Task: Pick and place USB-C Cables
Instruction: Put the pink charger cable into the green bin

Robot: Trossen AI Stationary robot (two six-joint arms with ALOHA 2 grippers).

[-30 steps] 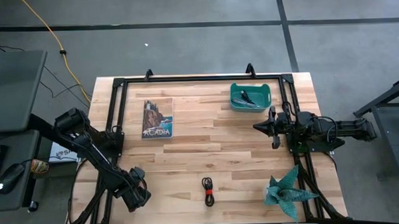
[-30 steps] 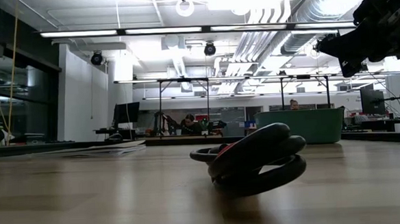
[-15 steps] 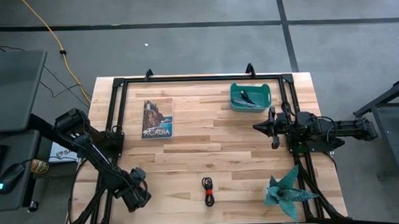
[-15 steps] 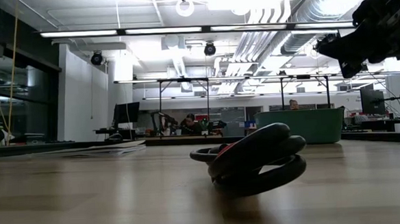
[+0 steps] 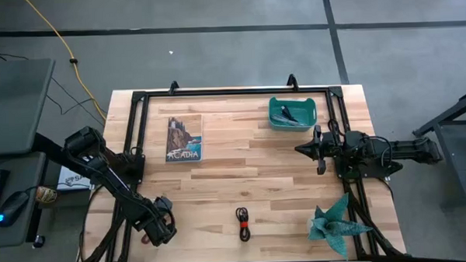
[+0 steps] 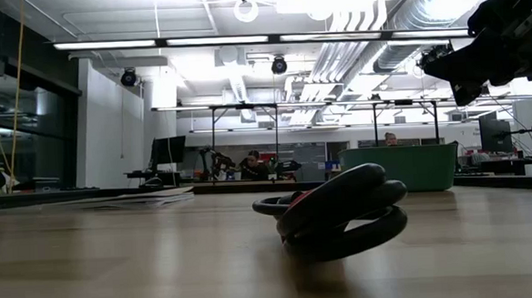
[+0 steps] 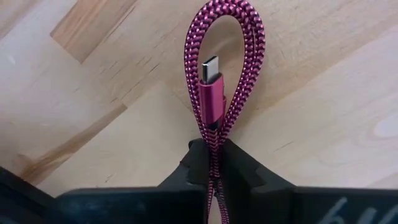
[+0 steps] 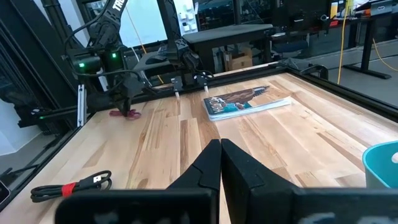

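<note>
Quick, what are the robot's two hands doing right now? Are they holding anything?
Left gripper: shut on the pink cable, low at the table's near left corner.
Right gripper: shut, holding nothing, up above the table's right side.

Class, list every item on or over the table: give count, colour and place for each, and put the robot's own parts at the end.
Magenta-pink cable: one, braided loop with its plug showing, near the table's left front corner, pinched in the left gripper.
Red-and-black cable: one, coiled, front centre of the table.
Teal bin: one, back right of the table; dark items inside, too small to identify.
Acadia book: one, blue cover, lying flat, back left.
Teal artificial succulent: one, front right corner.
Wooden table: one, light butcher-block, with a black frame around it.
Left gripper: shut on the magenta-pink cable, low over the front left.
Right gripper: shut, empty, raised at the right side in front of the bin.
</note>
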